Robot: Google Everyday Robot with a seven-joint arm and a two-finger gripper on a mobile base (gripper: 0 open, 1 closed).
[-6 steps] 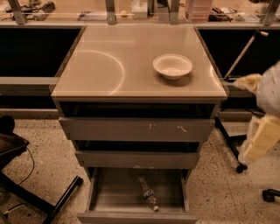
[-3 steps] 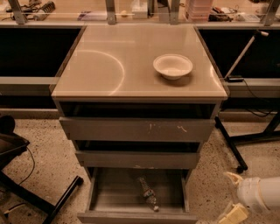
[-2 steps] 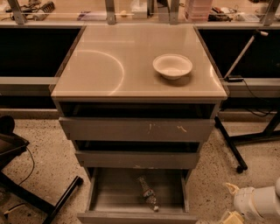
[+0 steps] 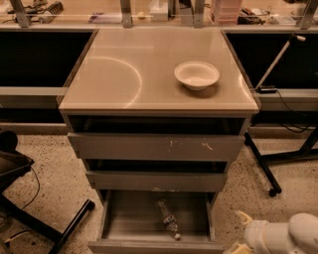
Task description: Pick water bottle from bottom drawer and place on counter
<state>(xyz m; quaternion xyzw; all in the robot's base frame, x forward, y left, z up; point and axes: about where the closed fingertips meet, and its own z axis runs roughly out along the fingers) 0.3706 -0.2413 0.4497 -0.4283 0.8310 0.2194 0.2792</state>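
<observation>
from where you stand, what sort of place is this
Probably a lab or workshop: a long pale cluttered bench, a grey metal three-drawer cabinet on speckled floor, black wheeled stand legs. The robot's gripper hangs low right, beside the open bottom drawer.

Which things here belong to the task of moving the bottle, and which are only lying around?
For the job: water bottle, lying in the open bottom drawer; counter; gripper, low to the drawer's right.
Just lying about: white bowl on the counter; black chair base on the floor, left; cluttered bench behind.
</observation>
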